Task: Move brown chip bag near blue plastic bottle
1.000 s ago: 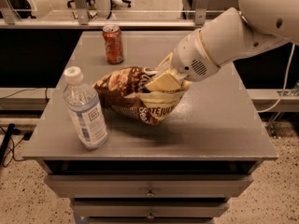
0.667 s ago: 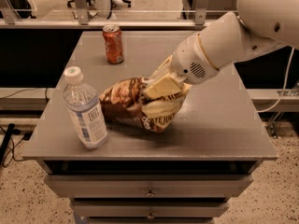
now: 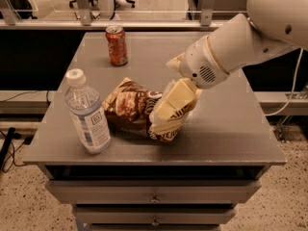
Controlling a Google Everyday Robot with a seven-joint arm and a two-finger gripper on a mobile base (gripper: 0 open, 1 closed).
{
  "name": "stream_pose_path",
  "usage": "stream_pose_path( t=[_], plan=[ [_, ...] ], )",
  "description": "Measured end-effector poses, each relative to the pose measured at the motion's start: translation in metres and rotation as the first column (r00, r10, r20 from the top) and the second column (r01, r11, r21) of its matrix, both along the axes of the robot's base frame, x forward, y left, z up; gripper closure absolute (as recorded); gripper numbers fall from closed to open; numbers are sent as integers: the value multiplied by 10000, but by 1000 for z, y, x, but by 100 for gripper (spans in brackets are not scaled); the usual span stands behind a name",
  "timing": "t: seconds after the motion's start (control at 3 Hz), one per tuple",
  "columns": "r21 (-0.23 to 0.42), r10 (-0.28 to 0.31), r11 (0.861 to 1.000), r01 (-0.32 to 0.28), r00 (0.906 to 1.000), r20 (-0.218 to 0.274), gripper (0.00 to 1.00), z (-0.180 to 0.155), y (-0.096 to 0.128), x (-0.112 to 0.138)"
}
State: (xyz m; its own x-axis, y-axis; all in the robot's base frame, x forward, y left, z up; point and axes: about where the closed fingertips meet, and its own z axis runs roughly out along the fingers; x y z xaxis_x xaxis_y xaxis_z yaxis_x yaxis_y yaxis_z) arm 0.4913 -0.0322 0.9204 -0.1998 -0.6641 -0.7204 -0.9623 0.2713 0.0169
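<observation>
The brown chip bag (image 3: 132,107) lies on the grey table (image 3: 226,134), its left end close to the blue plastic bottle (image 3: 88,113), which stands upright near the front left edge. My gripper (image 3: 169,110) comes in from the right on a white arm and sits over the bag's right end, with its cream fingers (image 3: 175,97) wide open and not gripping the crinkled bag.
An orange-red soda can (image 3: 117,45) stands upright at the back left of the table. The table has drawers below its front edge (image 3: 154,196). A railing and chair legs show behind the table.
The gripper has opened and let go of the bag, and the bag lies about where it was, close to the bottle on the table.
</observation>
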Motion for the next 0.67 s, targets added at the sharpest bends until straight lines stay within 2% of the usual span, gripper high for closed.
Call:
stream_pose_path(
  t=[0.33, 0.67],
  plan=[
    [-202, 144, 9997, -143, 9999, 36, 0, 2, -27, 8],
    [-308, -11, 9995, 22, 9994, 350, 0, 18, -79, 25]
  ],
)
